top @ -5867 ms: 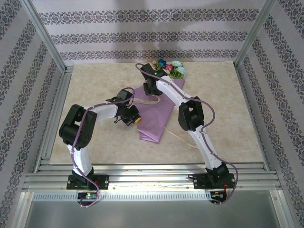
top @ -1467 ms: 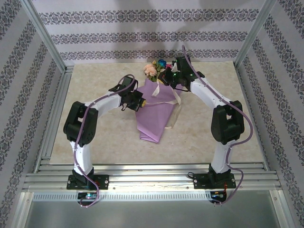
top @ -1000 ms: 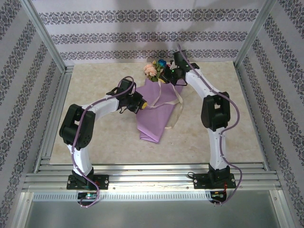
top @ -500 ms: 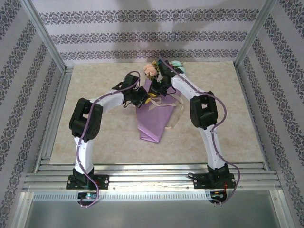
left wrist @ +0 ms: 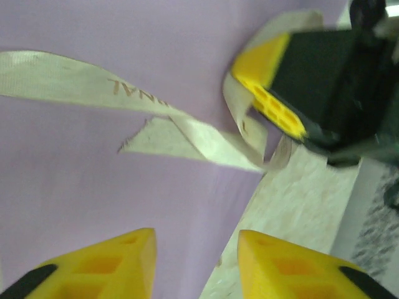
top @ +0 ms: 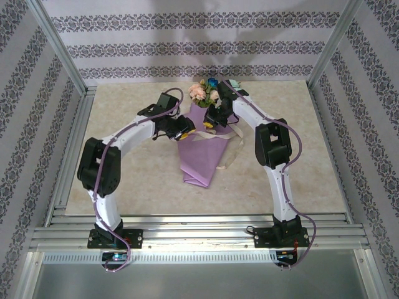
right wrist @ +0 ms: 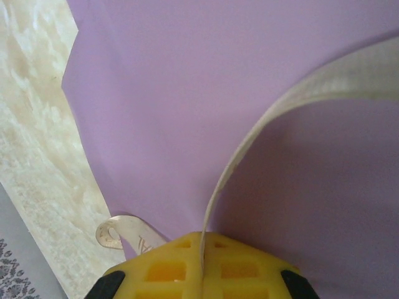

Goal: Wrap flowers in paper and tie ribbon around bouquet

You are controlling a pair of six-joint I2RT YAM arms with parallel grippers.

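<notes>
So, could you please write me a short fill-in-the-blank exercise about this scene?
1. The right end effector is shut on the ___.
2. The left end effector is ___ and holds nothing.
3. From the far end of the lilac paper stick the ___.
Missing words: ribbon; open; flowers.

Arms: white shells, black joints
Cables: purple, along each arm
Claw fingers: yellow, grid cut-outs, black bases
</notes>
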